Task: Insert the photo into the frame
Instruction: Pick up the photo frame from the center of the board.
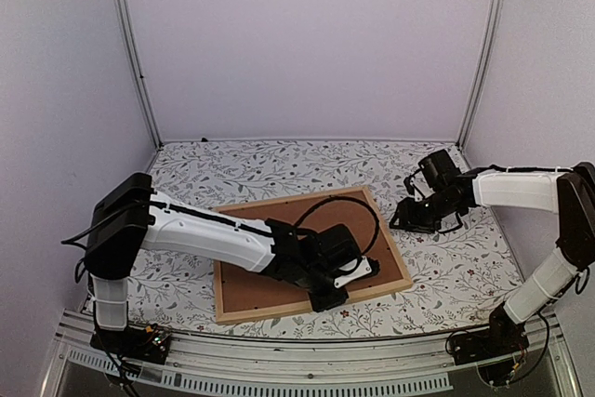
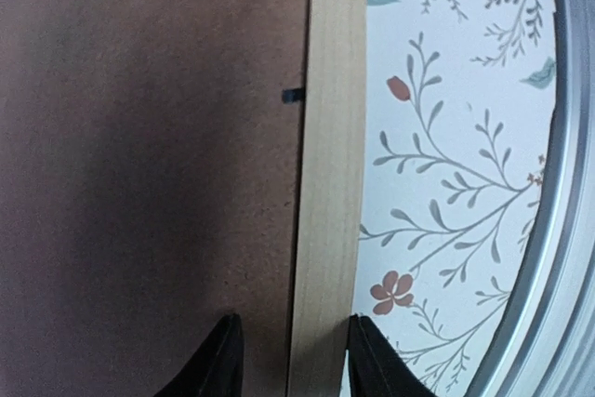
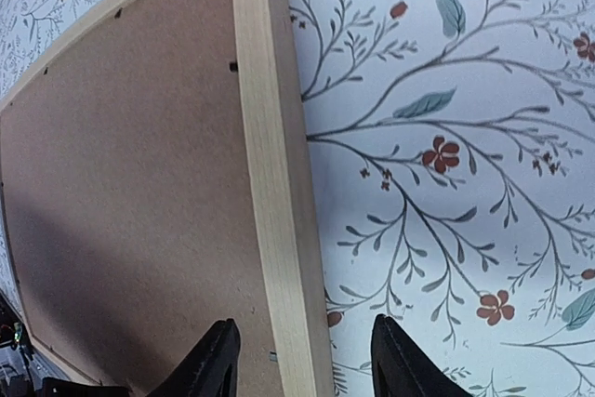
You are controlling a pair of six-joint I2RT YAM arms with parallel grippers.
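left gripper (image 2: 297, 362): jaws are open and hold nothing. in the left wrist view the two dark fingers (image 2: 226, 360) straddle one light wood bar of the frame (image 2: 330, 183). one finger is over the brown backing board (image 2: 139, 183), the other over the floral tablecloth (image 2: 446, 183). the gap is wider than the bar. contact with the bar cannot be told. a small black tab (image 2: 292, 95) sits at the inner edge of the bar. a metal table rail (image 2: 558, 258) runs just beyond the cloth.

right gripper (image 3: 307, 362): jaws are open and hold nothing. its fingers (image 3: 214, 364) also straddle a frame (image 3: 270, 183) bar, with the backing board (image 3: 130, 211) on one side and the tablecloth (image 3: 446, 183) on the other. small dark tabs (image 3: 233, 68) mark the board edge.

top view: the frame (image 1: 290, 198) lies flat on the tablecloth (image 1: 232, 169) near the middle of the table, back side up. the backing board (image 1: 279, 222) fills it. the left gripper (image 1: 333, 293) is at the near bar, close to its middle, with its arm reaching across the board. the right gripper (image 1: 409, 220) is at the right bar, towards the far right corner. the table rail (image 1: 279, 350) is at the near edge.
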